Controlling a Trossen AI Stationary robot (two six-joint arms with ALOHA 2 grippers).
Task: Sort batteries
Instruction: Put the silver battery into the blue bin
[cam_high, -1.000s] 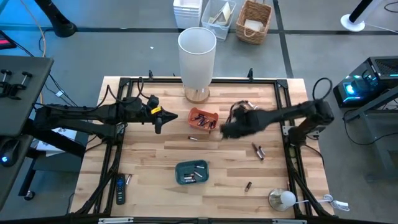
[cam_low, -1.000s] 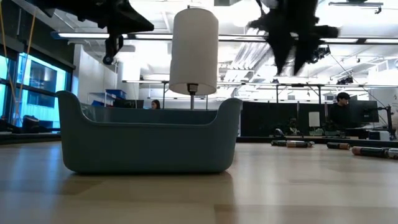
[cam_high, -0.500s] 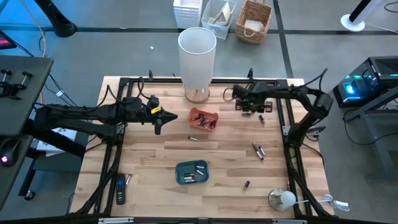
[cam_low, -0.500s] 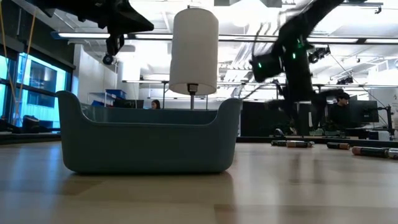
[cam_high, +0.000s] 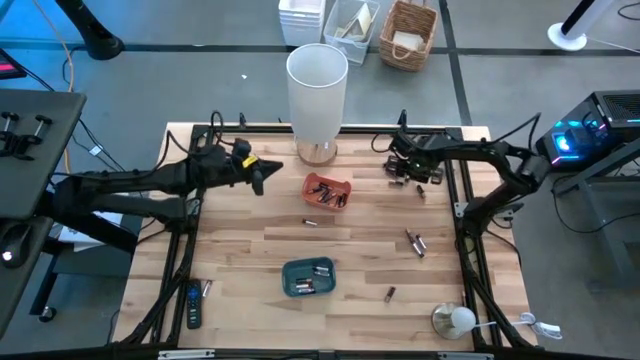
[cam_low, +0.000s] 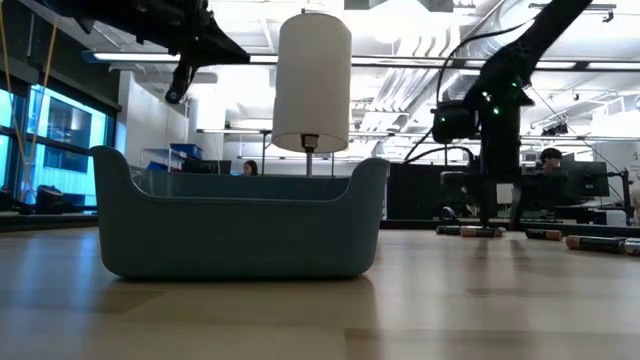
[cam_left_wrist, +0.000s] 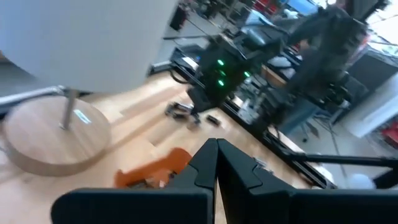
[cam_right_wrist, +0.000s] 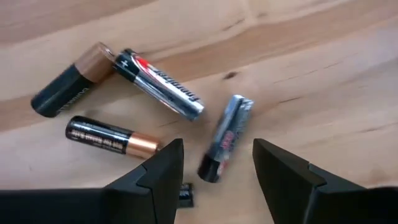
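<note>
Seen from its own wrist camera, the right hand (cam_right_wrist: 214, 165) hangs with its two dark fingers spread apart, straddling a small silvery cylindrical battery (cam_right_wrist: 225, 137) that lies flat on the pale wooden worktop (cam_right_wrist: 298, 74). Just beyond it lies a second silver-and-black battery (cam_right_wrist: 163, 83), its end almost touching a stubby copper-and-black battery (cam_right_wrist: 73, 79), with another black battery with a copper end (cam_right_wrist: 113, 137) beside them. These cells look rigid, smooth and light for their size, so they should roll or skid readily if nudged; a grip across the middle of the barrel, fingers square to its length, seems the safest hold, and the near one is already lined up between the fingers. From above, this cluster sits at the worktop's far right corner, under the right hand. More batteries lie scattered mid-worktop, some in a shallow orange plastic tray (cam_high: 327, 190) and a blue-grey plastic tray (cam_high: 309, 277). The left hand (cam_high: 258, 177), fingers pressed together and empty, waits near the white cylindrical lamp (cam_high: 317, 100).
</note>
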